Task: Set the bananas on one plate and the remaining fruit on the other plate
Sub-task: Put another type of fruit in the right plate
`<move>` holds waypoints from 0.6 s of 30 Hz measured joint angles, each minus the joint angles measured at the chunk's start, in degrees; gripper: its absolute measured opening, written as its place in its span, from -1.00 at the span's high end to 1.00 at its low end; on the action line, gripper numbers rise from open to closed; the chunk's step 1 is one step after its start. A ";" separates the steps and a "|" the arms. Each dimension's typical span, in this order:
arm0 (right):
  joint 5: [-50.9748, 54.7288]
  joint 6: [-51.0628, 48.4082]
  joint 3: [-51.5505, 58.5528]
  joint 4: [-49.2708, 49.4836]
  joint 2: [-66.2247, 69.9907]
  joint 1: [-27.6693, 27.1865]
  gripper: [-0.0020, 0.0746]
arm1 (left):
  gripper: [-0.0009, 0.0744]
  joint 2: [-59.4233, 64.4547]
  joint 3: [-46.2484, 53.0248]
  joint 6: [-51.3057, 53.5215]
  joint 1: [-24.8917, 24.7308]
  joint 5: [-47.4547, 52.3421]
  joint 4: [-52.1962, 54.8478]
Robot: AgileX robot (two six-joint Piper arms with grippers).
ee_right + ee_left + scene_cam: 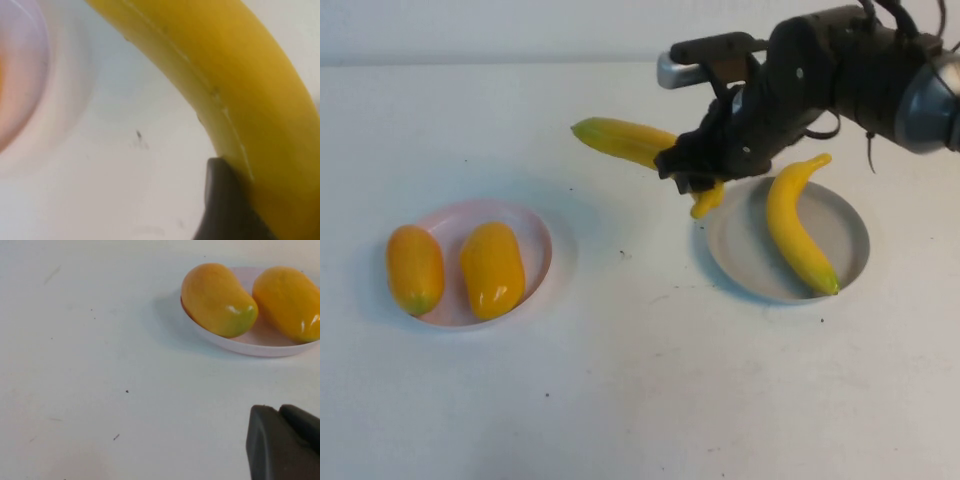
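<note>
Right now my right gripper (698, 172) is clamped near one end of the second banana (620, 140), fingers parted only as far as the fruit's thickness; in the right wrist view one dark finger (225, 205) presses against the yellow skin. The banana hangs crosswise above the worktop, its long end jutting out toward the pink plate's side, its short end (708, 200) poking down just at the near-left rim of the grey plate (740, 262).

My worry: the grip sits near one end, so the longer, heavier part could swing or slip through the fingers if I move fast. If I let go here, I judge it would land half on the rim and roll off onto the table. It could also knock the first banana (798, 228) already lying in the plate.

The two mangoes (492, 268) (415, 268) sit on the pink plate (538, 240) toward the worktop's left side. My left gripper (285, 442) is clenched empty, parked near that plate.
</note>
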 joint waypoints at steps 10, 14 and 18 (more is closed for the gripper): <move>-2.01 18.96 19.76 -3.60 -7.52 -1.37 0.13 | 0.97 0.00 0.00 0.00 0.00 0.00 0.00; -4.83 22.75 22.38 -3.75 -7.52 -2.81 0.13 | 0.97 0.00 0.00 0.00 0.00 0.00 0.00; -4.92 24.72 22.53 -4.87 -7.42 -3.80 0.13 | 0.97 0.00 0.00 0.00 0.00 0.00 0.00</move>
